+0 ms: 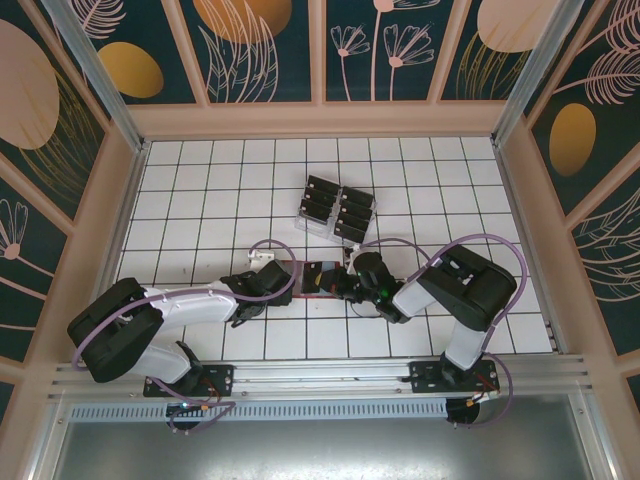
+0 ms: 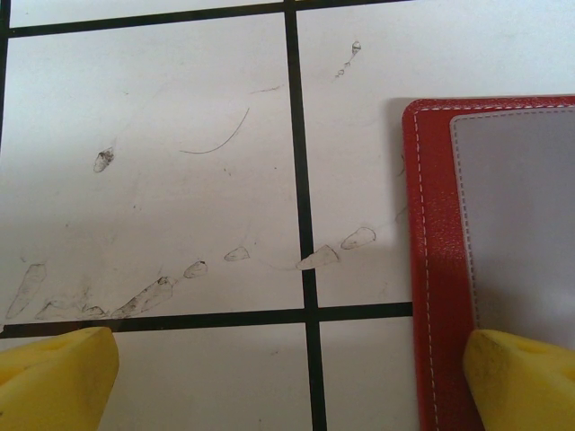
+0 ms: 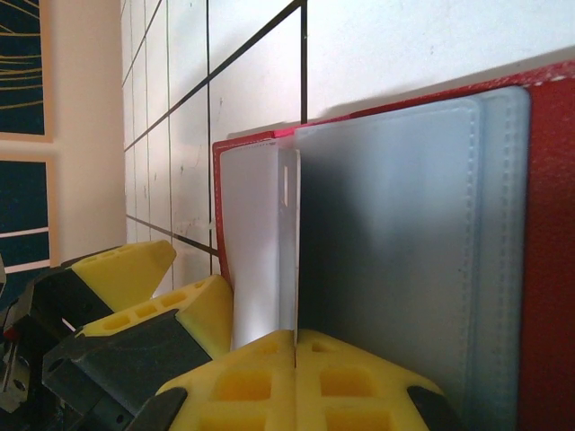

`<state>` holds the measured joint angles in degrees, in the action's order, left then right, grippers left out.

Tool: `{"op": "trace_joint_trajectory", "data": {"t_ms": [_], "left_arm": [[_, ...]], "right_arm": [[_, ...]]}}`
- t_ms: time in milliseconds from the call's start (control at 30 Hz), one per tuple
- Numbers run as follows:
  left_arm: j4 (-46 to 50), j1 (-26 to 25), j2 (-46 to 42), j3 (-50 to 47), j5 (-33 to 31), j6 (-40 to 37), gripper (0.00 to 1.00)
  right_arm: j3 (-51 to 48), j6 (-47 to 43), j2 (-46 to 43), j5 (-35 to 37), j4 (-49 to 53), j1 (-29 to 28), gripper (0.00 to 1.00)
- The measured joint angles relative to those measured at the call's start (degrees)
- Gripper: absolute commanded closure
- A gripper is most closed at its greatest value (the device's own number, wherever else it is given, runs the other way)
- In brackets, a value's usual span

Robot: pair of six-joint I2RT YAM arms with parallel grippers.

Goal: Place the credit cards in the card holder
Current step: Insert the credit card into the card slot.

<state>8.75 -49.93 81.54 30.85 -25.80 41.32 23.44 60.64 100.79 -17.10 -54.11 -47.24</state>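
Observation:
The red card holder (image 1: 303, 290) lies open on the tiles between my two grippers, its greyish-lilac pockets (image 3: 404, 233) facing up. My right gripper (image 3: 296, 346) is shut on a thin credit card (image 3: 296, 251) seen edge-on. The card's far end lies over the holder's pockets, and it shows dark over the holder (image 1: 322, 272). My left gripper (image 2: 296, 386) is open and low over the tiles. One of its yellow fingertips (image 2: 530, 377) rests on the holder's red edge (image 2: 431, 224). More black credit cards (image 1: 338, 205) stand in a rack further back.
The clear tiered rack (image 1: 300, 222) stands less than a tile behind the holder. Both arms crowd the near middle of the table, the left arm (image 1: 180, 305) low and the right arm (image 1: 470, 285) bent. Scuff marks (image 2: 144, 296) dot the tile by my left gripper.

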Motion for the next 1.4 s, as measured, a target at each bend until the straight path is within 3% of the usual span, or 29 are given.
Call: {"op": "trace_joint_trajectory", "data": {"t_ms": [967, 1400], "left_arm": [[0.02, 0.11, 0.15, 0.0, -0.46, 0.35, 0.01], [3.96, 0.07, -0.83, 3.5, -4.55, 0.57, 0.01]], "right_arm": [[1.81, 0.37, 2.01, -2.01, 0.28, 0.02, 1.0], [1.53, 0.42, 1.9, -2.1, 0.2, 0.0, 1.0]]}}
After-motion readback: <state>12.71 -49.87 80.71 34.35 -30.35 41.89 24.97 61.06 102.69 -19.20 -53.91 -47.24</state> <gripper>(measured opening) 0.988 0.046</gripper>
